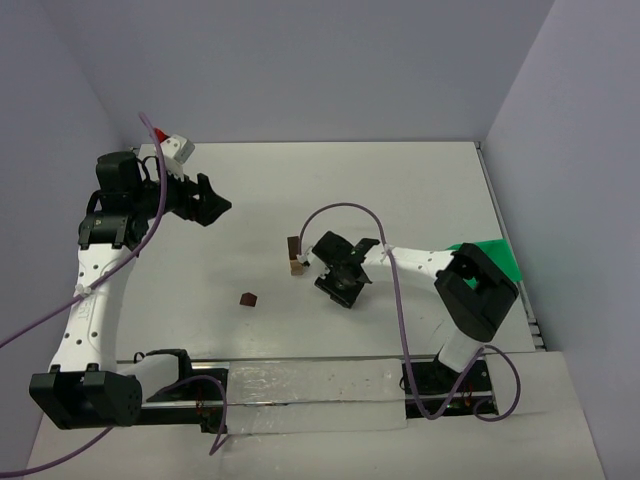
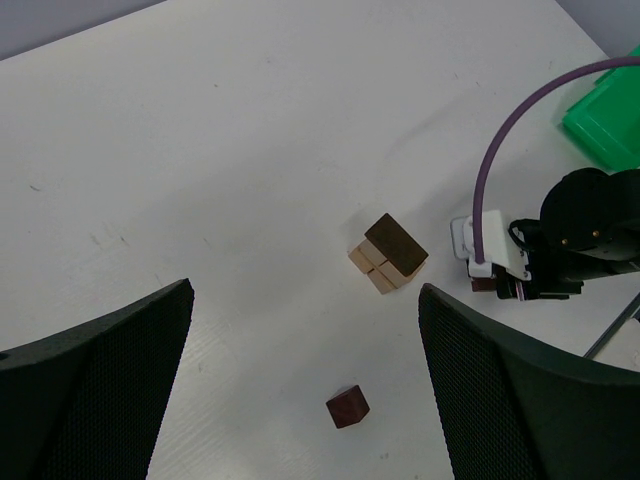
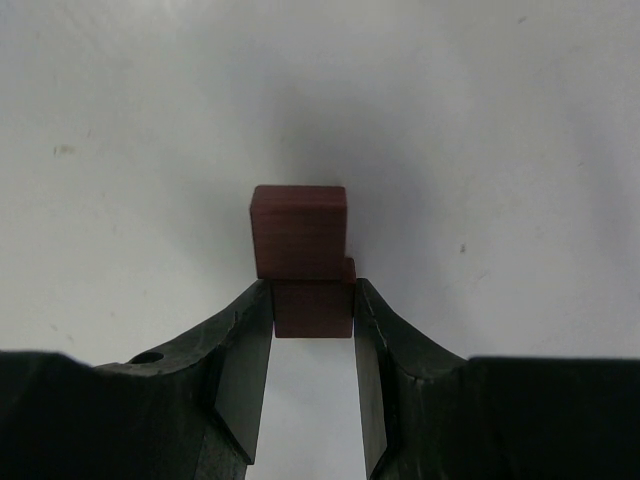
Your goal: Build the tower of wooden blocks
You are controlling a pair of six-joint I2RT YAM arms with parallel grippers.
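The wood block tower [image 2: 388, 253] is a low stack on the white table, with light tan blocks below and a dark brown block on top; it also shows in the top view as the tower [image 1: 295, 256]. A loose dark brown cube [image 2: 347, 407] lies nearer the arms, the same cube [image 1: 248, 299] in the top view. My right gripper [image 3: 313, 290] is shut on a dark brown block [image 3: 298, 230] that sticks out past its fingertips. It hangs just right of the tower, apart from it [image 1: 310, 266]. My left gripper [image 1: 218, 203] stands wide open at the far left, holding nothing [image 2: 305, 295].
A green plastic bin [image 1: 497, 256] sits at the right edge behind the right arm, and shows at the top right in the left wrist view [image 2: 605, 115]. A purple cable [image 2: 510, 130] arcs over the right wrist. Grey walls close in the table.
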